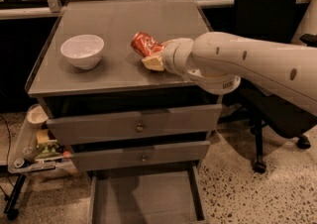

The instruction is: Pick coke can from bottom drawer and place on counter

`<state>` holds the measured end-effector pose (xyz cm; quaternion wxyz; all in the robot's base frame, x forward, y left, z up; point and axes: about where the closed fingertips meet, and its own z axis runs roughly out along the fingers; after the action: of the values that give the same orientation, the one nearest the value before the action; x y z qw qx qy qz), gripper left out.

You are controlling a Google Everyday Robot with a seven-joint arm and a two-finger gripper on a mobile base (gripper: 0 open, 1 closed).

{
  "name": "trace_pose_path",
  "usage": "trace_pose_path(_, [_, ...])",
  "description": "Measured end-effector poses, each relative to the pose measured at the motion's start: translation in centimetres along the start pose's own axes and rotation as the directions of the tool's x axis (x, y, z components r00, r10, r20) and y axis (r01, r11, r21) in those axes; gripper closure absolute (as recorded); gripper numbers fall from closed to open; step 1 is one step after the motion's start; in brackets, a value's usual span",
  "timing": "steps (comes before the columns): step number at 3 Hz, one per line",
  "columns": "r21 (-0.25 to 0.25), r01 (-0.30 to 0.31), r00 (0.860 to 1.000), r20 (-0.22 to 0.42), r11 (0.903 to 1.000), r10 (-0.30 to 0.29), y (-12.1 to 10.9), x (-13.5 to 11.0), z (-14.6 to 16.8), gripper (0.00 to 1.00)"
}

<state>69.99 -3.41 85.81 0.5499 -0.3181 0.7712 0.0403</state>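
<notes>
The counter (124,20) is the biggest thing here, one flat grey top spreading under and beyond the hand (154,55). Next comes the one pale arm (247,62), reaching in from the right and carrying the hand out over the counter's front half. That looks like the set-down end of the job.

Well below the hand, the bottom drawer (146,198) is pulled out with its floor bare, which fits a can already lifted from it. Above it, the two knobbed drawers (138,126) are pushed in, making three drawers in all. One dark office chair (267,5) stands behind the arm.

Left of the hand, well apart, sits one white bowl (82,51), upright on the counter and out of the way.

Smallest is the coke can (145,43), just one. It is tilted at the hand's tip, top end pointing up and away to the left. A can doesn't lean like that alone, so the hand appears to be just letting go of its lower end, at or just above the counter.
</notes>
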Motion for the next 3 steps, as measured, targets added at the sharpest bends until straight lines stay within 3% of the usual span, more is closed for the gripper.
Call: trace_pose_path(3, [0.000,0.000,1.000,0.000,1.0000,0.000,0.00,-0.01,0.00,0.12])
